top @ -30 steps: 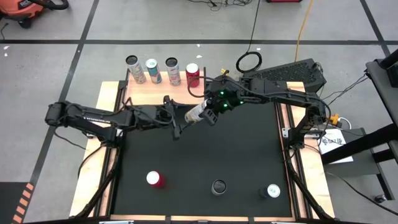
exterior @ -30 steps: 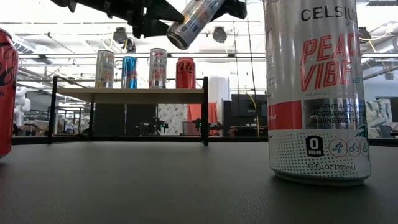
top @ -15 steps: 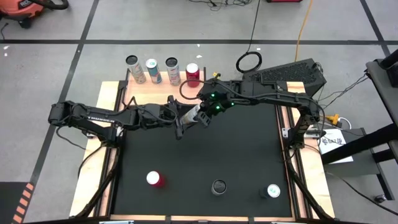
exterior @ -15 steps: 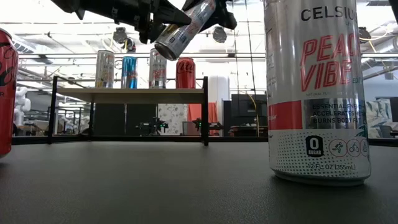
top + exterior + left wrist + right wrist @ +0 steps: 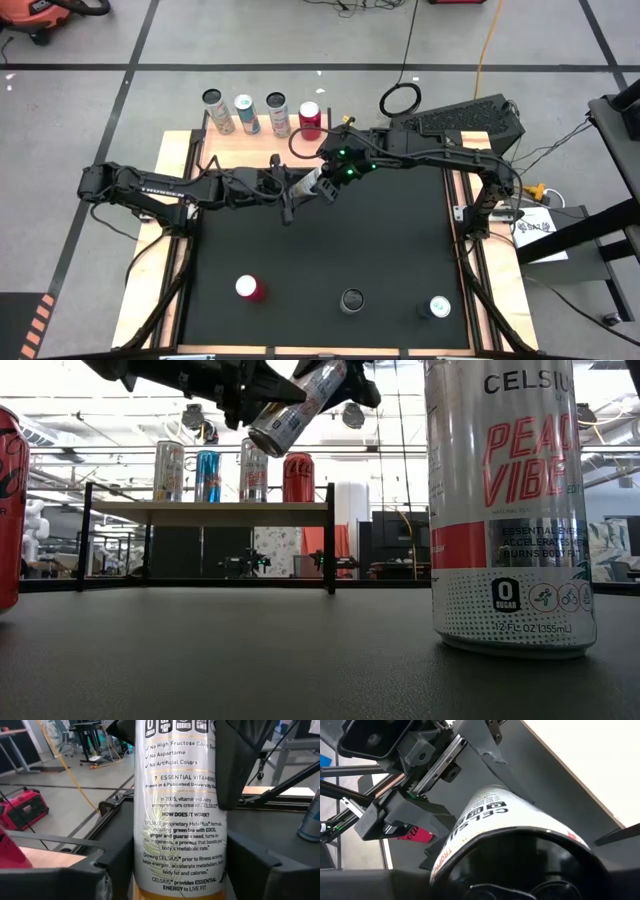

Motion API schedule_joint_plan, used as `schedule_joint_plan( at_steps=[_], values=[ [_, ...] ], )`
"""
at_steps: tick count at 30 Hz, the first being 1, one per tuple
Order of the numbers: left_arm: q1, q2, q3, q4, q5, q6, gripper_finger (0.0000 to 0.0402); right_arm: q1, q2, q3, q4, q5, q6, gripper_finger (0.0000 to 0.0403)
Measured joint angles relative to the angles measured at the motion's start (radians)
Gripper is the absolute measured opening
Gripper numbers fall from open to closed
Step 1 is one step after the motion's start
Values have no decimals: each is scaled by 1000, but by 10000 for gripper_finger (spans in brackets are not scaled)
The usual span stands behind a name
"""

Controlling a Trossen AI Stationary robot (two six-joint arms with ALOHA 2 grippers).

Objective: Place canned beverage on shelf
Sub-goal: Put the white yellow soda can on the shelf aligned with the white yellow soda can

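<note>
A white Celsius can [image 5: 312, 184] hangs tilted above the table's far middle, in front of the shelf [image 5: 210, 512]. Its top end points up toward the right arm. My left gripper [image 5: 293, 189] reaches in from the left and is shut on the can's lower part. My right gripper [image 5: 327, 178] comes from the right and is shut on the top end. Several cans stand upright on the shelf board: silver [image 5: 168, 470], blue [image 5: 208, 476], silver [image 5: 253, 475] and red [image 5: 298, 478]. My left gripper pinches the can's lower half [image 5: 145, 870] between its two fingers [image 5: 95, 875], one on each side of the wall. The fingers come almost level from the table's left. The can is clear of the table, tilted. My right gripper holds the can's top end [image 5: 212, 775], one dark finger [image 5: 240, 765] lying along its side. It comes slanting down from the table's right. In its own wrist view the gripper hides the place of contact. The can slopes down away from it, lifted clear.
Near the table's front edge stand a red can [image 5: 248, 288], a dark-topped can [image 5: 352, 300] and a blue can [image 5: 437, 307]. The black tabletop [image 5: 380, 250] between them and the shelf is bare. Wooden strips edge the table.
My right gripper has carried the tilted can a little toward the table's left and slightly down, bringing it between my left gripper's fingers. In the last half second both arms have kept still with the can between them.
</note>
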Motion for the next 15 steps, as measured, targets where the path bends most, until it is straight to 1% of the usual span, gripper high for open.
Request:
schedule_joint_plan(
  at_steps=[3, 5, 12, 15],
  values=[
    [0, 0, 0, 2, -3, 24, 237, 0, 0, 0, -1, 0, -5, 261],
    [0, 0, 0, 2, -13, 34, 235, 0, 0, 0, 1, -1, -6, 273],
    [13, -2, 0, 4, -27, 37, 232, 0, -6, 2, 3, 1, -34, 283],
    [18, -24, 0, -17, -34, 37, 231, -1, -27, 2, 2, 1, -47, 283]
  ],
)
